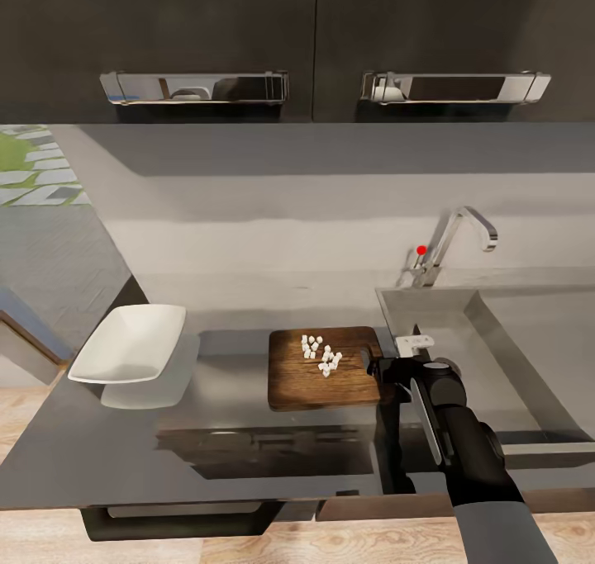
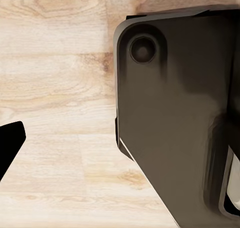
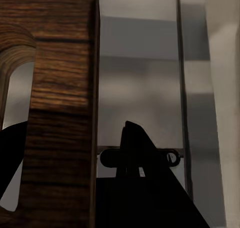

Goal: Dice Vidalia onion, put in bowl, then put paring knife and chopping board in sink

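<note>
The dark brown chopping board (image 1: 326,368) lies on the countertop (image 1: 223,432) with several white pieces of diced onion (image 1: 322,356) on it. My right gripper (image 1: 382,372) is at the board's right end, by the handle slot. In the right wrist view the right gripper (image 3: 75,133) stands open astride the board's end bar (image 3: 62,87), one finger at the slot and the other outside the edge with a gap. The white bowl (image 1: 128,345) sits empty at the left. The sink (image 1: 496,341) is at the right. The paring knife is out of view. My left gripper's fingertip (image 2: 10,143) hangs over wood floor.
A steel faucet (image 1: 450,242) with a red dot stands behind the sink. Dark wall cabinets with steel handles (image 1: 194,87) hang above the counter. The dark robot body (image 2: 175,112) sits close beside the left gripper. The counter's steel front edge runs just before my right arm.
</note>
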You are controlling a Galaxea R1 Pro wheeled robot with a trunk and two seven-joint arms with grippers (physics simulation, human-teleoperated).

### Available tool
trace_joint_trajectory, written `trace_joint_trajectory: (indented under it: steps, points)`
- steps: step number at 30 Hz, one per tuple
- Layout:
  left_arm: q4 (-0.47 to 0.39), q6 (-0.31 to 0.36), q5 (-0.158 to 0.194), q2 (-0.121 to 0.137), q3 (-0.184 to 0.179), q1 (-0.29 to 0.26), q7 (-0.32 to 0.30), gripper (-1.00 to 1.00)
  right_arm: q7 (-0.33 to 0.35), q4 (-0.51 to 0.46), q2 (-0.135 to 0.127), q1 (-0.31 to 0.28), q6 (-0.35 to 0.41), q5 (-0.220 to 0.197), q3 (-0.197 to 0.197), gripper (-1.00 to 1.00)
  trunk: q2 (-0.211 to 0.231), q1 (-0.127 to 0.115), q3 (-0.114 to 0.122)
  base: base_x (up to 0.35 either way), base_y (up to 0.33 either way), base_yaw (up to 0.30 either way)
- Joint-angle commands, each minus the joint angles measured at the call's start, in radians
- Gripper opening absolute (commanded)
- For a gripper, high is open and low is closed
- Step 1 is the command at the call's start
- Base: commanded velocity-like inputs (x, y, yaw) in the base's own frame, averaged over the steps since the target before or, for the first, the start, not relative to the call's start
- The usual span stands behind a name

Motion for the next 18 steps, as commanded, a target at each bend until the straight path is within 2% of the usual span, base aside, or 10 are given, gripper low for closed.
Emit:
trace_joint_trajectory:
  steps: [1,7,18]
  points:
    - [0.004,-0.007,-0.007,0.0,0.002,-0.002,0.006,1.0,0.01,0.006,0.0,-0.001,0.005,0.034,-0.002,-1.0,-0.001,0.001,-0.002,0.0,0.0,0.0]
    - [0.004,-0.007,-0.007,0.0,0.002,-0.002,0.006,1.0,0.01,0.006,0.002,-0.001,0.005,0.034,-0.002,-1.0,-0.001,0.001,0.0,0.0,0.0,0.0]
    - [0.004,-0.007,-0.007,0.0,0.002,-0.002,0.006,1.0,0.01,0.006,0.003,-0.001,0.004,0.034,-0.002,-1.0,-0.001,0.001,0.017,0.0,0.0,0.0]
